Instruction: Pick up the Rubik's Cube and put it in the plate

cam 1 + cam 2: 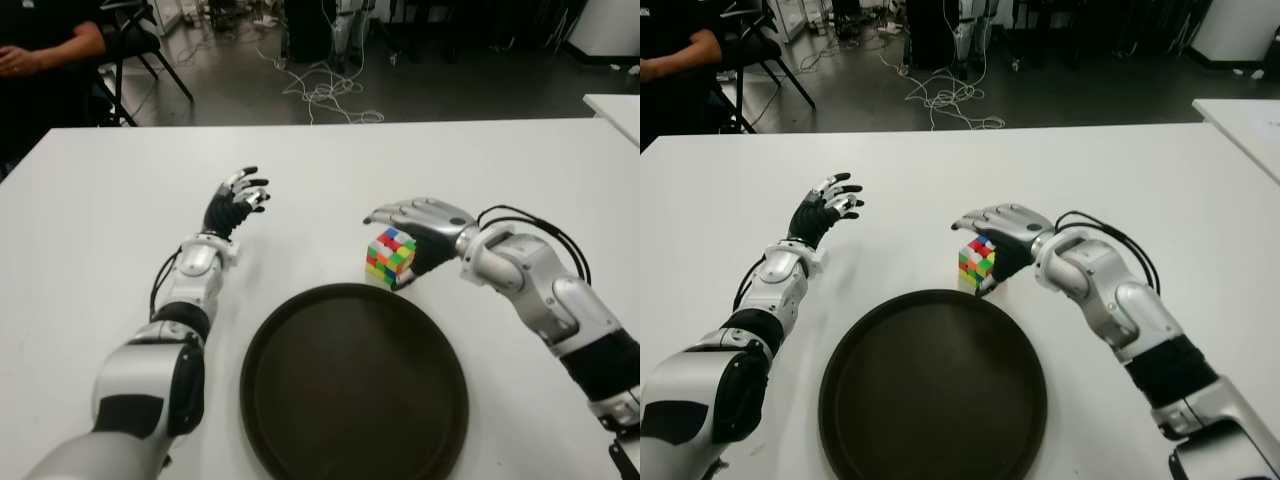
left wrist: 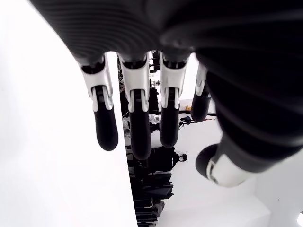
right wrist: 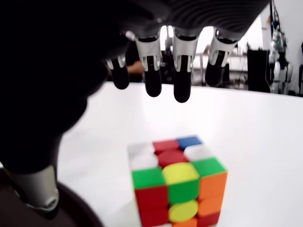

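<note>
A scrambled Rubik's Cube (image 1: 390, 255) stands on the white table (image 1: 100, 220), just beyond the far rim of the dark round plate (image 1: 353, 385). My right hand (image 1: 412, 222) hovers over and right of the cube, fingers (image 3: 182, 75) spread above its top and the thumb beside it. In the right wrist view the cube (image 3: 177, 187) sits under the open palm, with space between the fingers and its top. My left hand (image 1: 238, 200) is held above the table at the left, fingers extended and holding nothing.
A person's arm (image 1: 45, 50) and a chair show at the far left beyond the table. Cables lie on the floor (image 1: 320, 95) behind. Another white table's corner (image 1: 615, 105) is at the far right.
</note>
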Available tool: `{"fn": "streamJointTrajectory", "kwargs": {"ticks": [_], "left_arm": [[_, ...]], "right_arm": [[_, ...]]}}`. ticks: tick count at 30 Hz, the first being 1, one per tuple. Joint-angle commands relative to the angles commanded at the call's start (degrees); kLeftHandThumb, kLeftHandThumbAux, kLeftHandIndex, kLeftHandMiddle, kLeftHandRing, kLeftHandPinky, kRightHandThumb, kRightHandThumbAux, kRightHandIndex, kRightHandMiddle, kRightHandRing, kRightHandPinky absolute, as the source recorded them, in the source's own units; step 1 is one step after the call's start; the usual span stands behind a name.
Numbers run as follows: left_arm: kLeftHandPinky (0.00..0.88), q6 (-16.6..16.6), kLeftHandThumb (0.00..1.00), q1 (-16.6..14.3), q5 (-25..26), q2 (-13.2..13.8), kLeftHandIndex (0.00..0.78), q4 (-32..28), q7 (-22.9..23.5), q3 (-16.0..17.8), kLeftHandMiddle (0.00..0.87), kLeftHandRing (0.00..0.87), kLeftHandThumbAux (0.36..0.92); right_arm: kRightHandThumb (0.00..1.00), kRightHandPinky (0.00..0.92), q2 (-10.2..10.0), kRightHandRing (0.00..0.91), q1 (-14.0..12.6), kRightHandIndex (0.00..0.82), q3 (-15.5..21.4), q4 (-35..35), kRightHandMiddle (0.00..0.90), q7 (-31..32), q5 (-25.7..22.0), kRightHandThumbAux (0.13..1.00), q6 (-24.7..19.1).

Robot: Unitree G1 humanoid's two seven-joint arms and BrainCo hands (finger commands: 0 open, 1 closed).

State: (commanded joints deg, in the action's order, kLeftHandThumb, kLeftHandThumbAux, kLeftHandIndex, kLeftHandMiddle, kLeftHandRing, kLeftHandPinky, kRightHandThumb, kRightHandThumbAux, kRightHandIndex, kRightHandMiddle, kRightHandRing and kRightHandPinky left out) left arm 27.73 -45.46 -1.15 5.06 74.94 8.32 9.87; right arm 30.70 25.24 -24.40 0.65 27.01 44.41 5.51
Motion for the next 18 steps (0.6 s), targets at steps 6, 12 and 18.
{"fn": "streamJointTrajectory", "kwargs": {"ticks": [6, 12, 18], "left_arm": [[0.336, -0.13, 0.273, -0.04, -0.09, 0.05, 0.162, 0.00, -0.12, -0.09, 0.259, 0.290, 0.702], [0.337, -0.38, 0.267, -0.10, -0.18, 0.15, 0.161, 0.09, -0.18, -0.17, 0.263, 0.291, 0.706], [0.340, -0.40, 0.263, -0.09, -0.10, 0.17, 0.164, 0.06, -0.12, -0.10, 0.266, 0.299, 0.697]], "right_arm": [[0.000, 0.125, 0.31, 0.136, -1.15, 0.108, -0.35, -2.64, 0.136, 0.95, 1.08, 0.719, -0.13], [0.000, 0.111, 0.29, 0.133, -2.14, 0.115, -0.18, -3.73, 0.140, 0.61, 1.63, 0.723, 0.02], [0.000, 0.115, -0.20, 0.136, -2.41, 0.114, -0.53, -4.46, 0.141, 0.96, 2.87, 0.724, -0.81]]}}
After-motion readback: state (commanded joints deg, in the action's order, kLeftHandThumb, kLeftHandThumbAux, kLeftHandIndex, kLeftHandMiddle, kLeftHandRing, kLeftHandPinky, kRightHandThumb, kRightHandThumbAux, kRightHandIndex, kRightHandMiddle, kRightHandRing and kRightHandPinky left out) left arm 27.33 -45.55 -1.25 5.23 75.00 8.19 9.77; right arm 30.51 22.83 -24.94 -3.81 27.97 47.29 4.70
